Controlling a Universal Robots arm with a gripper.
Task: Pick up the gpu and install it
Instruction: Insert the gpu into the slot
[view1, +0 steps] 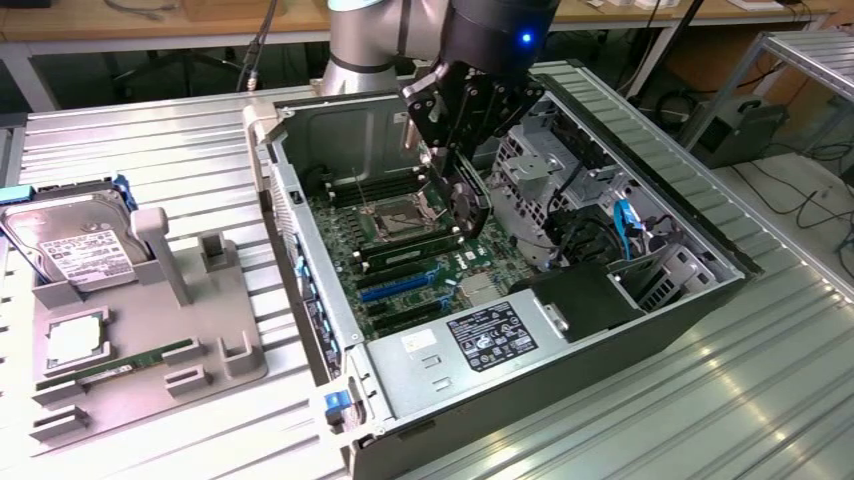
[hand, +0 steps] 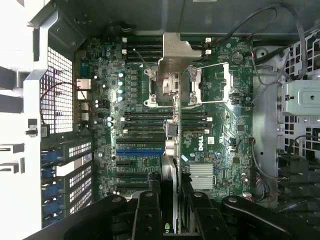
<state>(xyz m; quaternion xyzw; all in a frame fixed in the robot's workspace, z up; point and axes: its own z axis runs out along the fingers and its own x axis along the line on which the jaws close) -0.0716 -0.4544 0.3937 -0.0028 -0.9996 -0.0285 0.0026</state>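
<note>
— One question first: where is the gpu?
— Inside the open computer case, held upright over the motherboard. In the exterior view it hangs edge-down from the pincer, just to the exterior view's right of the processor socket and beside the metal drive cage.
— And the grip?
— Clamped firmly on the card's upper edge. The wrist view shows it plainly: the black fingers of the pincer press on either side of the gpu, with nothing else between them.
— Is it seated in a slot?
— Not that I can tell. Its lower end is still well above the motherboard, and touches nothing on it. From the wrist, its silver bracket stands in front of part of the socket (edge-on, the card itself is little more than a line). The blue slot lies bare, just beside the card.
— What is out on the counter?
— A grey holder sits on the ribbed metal to the exterior view's left of the case, well apart from the pincer. It carries a hard drive with a white label, a square silver chip and a green RAM stick.
</note>
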